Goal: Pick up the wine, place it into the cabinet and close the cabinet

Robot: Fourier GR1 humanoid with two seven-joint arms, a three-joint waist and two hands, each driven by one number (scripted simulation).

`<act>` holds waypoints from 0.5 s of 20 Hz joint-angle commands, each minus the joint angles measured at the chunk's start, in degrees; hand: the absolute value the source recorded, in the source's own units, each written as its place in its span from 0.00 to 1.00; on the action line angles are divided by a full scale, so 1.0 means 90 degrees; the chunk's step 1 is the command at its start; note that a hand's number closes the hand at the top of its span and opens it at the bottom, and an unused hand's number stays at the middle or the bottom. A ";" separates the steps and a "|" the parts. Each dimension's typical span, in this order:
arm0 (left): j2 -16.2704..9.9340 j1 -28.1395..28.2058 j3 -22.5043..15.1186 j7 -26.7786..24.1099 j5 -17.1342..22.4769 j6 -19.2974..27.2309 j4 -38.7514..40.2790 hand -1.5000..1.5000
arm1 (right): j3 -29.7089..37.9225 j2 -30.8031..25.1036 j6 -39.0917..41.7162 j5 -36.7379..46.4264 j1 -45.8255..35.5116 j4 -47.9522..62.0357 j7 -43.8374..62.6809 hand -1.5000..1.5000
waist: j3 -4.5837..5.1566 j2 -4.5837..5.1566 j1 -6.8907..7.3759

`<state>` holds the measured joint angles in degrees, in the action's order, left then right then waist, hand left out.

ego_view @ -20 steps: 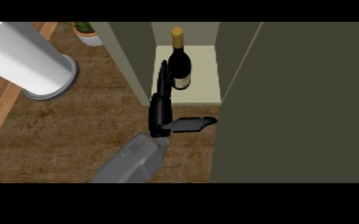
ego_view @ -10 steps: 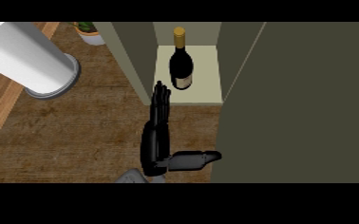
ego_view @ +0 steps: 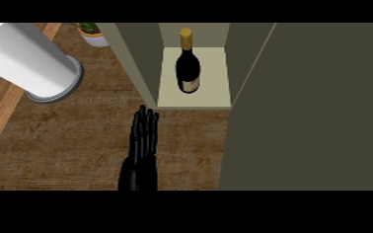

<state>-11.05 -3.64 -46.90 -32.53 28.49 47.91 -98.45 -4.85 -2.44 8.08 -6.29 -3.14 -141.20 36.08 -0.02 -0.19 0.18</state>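
The wine bottle (ego_view: pixel 188 69), dark with a gold cap and a pale label, stands upright on the cream shelf (ego_view: pixel 212 97) inside the olive cabinet (ego_view: pixel 135 54). The cabinet door (ego_view: pixel 306 108) is swung open and fills the right side of the view. My left hand (ego_view: pixel 143 148) lies over the wooden counter in front of the shelf's left corner, fingers straight and pointing toward the cabinet. It is open, holds nothing, and is well clear of the bottle. The right hand does not show.
A large white cylinder (ego_view: pixel 36 64) stands on the counter (ego_view: pixel 73 138) at the left. A small potted plant (ego_view: pixel 91 32) sits behind it, beside the cabinet's left wall. A lighter wooden strip runs along the far left edge.
My left hand has drawn back from the shelf toward the view's lower edge, its thumb no longer sticking out. The bottle stays standing in the cabinet.
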 commanded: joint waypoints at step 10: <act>-0.1717 0.1339 0.0093 0.0175 0.0016 -0.1143 -0.1955 0.00 | -0.0507 -0.0064 0.0752 -0.0545 0.0655 -0.0378 -0.0022 1.00 | 0.0000 0.0005 -0.0010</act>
<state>-22.44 5.51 -46.59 -31.74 28.60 40.27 -110.96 -7.61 -3.39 13.08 -8.00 -0.82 -140.90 37.04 -0.02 -0.15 0.12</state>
